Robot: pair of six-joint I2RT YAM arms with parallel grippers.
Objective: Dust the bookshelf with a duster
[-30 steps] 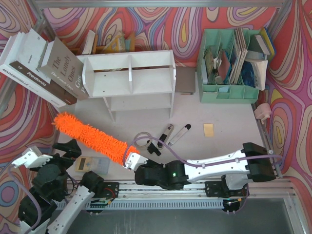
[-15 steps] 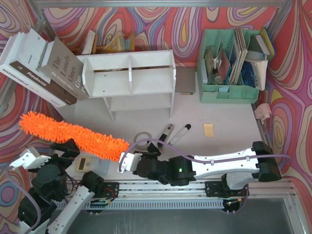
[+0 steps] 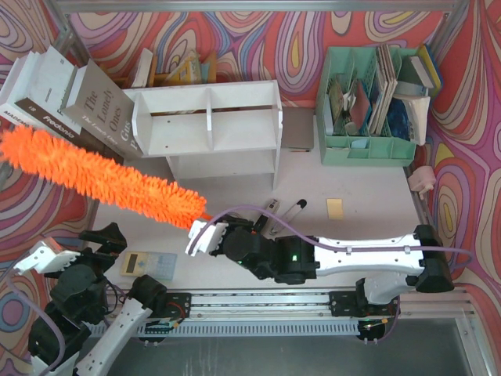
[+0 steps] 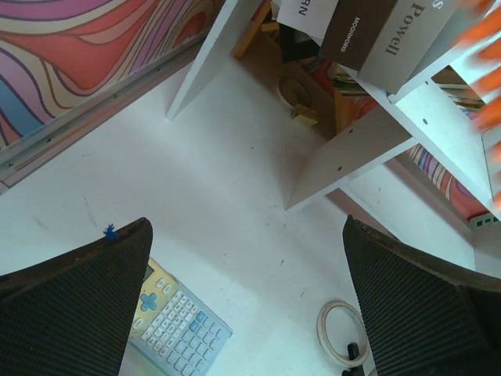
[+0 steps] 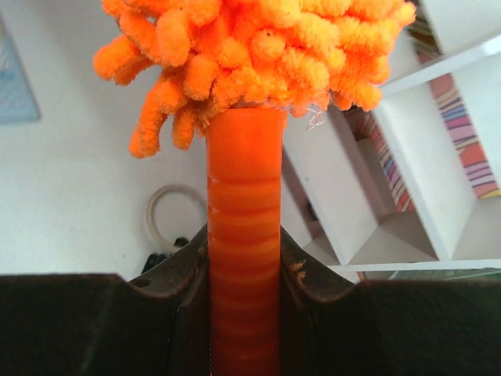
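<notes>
White table (image 3: 368, 184), swirly walls (image 3: 313, 35), duster (image 3: 102, 180) seemingly off bookshelf (image 3: 207, 117)

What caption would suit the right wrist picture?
Right end effector clamped on the orange duster by its handle, white bookshelf beyond.

grey book (image 3: 100, 103) spine: "the lonely ones"; brown book (image 3: 41, 82): "fredonia"

Fluffy chenille duster (image 3: 102, 184) (glossy ribbed plastic handle (image 5: 243, 235)) and matt white-painted wooden bookshelf (image 3: 243, 125).
</notes>
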